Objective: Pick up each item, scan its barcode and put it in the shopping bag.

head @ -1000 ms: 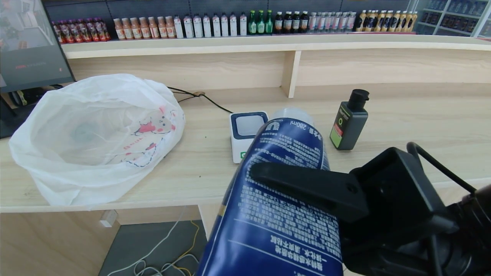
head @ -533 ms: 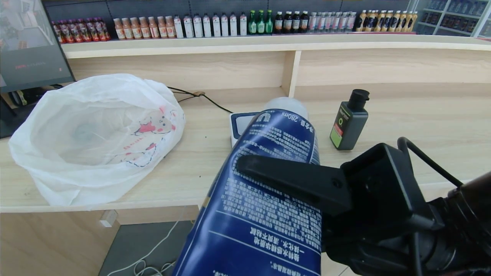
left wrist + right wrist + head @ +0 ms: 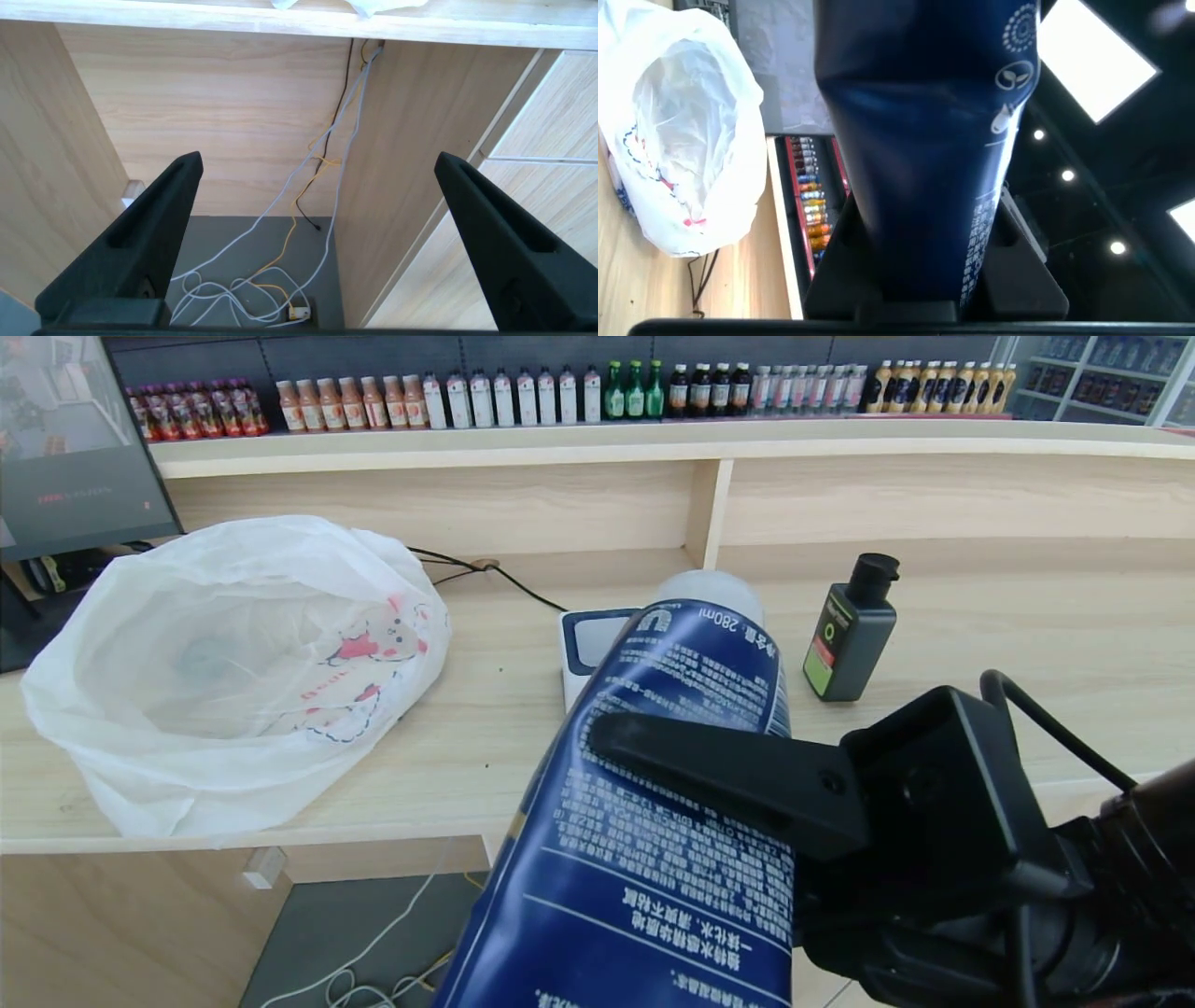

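Your right hand [image 3: 635, 784] is clenched on the blue bottle [image 3: 653, 896], with 1 black finger lying across the printed side. The bottle is lifted off the desk [image 3: 1027, 644] at the near edge, right of centre. It is tilted, with its pale cap end pointing toward the far side and its base toward you. That cap end sits in front of the scanner [image 3: 588, 639], a white box with a dark-framed window, and covers its right part. You cannot tell from the head view whether the 2 are touching.

The shopping bag [image 3: 233, 672] stands on the left of the desk, well apart from the bottle. It is white plastic with a red and blue print, and its mouth is open upward. A dark grey bottle [image 3: 850, 635] with a black cap and a green label stands upright on the desk, to the right of the scanner and a little farther back.

Your left hand [image 3: 318, 163] is released, its 2 fingers spread wide and holding nothing. It hangs below the desk edge, facing the wooden panels and the loose cables [image 3: 280, 280] on the floor under the desk.

A dark monitor [image 3: 75, 448] stands at the far left, and a row of drink bottles [image 3: 560, 397] lines the shelf along the far side.
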### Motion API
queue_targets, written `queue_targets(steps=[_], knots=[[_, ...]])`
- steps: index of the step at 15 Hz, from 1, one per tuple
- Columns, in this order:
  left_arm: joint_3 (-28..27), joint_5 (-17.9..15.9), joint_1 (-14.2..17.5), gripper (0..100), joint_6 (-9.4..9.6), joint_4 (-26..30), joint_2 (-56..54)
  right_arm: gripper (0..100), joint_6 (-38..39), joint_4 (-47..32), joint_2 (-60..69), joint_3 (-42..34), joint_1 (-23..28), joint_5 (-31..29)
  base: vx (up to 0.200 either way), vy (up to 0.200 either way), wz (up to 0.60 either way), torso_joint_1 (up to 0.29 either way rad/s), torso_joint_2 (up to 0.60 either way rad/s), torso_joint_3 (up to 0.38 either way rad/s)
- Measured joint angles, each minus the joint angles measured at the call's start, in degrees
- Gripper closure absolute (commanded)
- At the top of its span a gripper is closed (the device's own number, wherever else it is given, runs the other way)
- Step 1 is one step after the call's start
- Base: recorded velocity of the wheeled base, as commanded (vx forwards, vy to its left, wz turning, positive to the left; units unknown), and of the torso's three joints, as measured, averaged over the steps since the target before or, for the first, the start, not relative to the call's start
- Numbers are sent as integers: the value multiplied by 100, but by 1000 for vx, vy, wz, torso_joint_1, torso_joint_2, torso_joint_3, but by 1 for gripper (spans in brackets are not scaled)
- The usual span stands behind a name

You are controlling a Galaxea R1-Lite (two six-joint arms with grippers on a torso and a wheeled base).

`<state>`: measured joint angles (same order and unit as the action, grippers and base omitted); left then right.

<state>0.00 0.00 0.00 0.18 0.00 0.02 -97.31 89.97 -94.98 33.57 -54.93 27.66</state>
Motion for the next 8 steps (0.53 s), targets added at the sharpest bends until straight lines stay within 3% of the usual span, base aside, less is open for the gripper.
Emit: queue_targets(steps=[8], knots=[[0, 0, 0, 0, 0, 0, 0, 100, 60, -2, 151, -190, -2, -7, 0, 0, 0, 0, 0, 0]])
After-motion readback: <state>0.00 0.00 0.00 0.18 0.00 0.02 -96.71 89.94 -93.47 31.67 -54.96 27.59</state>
